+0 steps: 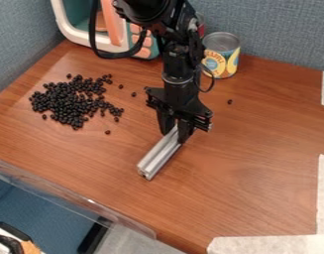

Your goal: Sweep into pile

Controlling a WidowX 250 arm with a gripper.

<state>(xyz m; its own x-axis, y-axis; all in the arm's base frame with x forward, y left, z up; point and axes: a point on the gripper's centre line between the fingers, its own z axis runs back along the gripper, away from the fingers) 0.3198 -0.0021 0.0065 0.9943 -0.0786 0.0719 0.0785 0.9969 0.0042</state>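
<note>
The end effector [175, 136] is to the right of the heap of little black beads [68, 104] and a bit nearer the camera. Its 2 fingers pinch the top end of 1 silver metal bar [157, 157]. The bar slants down, nearer the camera than the heap. The heap sits on the brown wood desk [257, 173], with a few loose beads close around it. 1 more bead [230, 101] lies well apart, far to the right of the heap.
</note>
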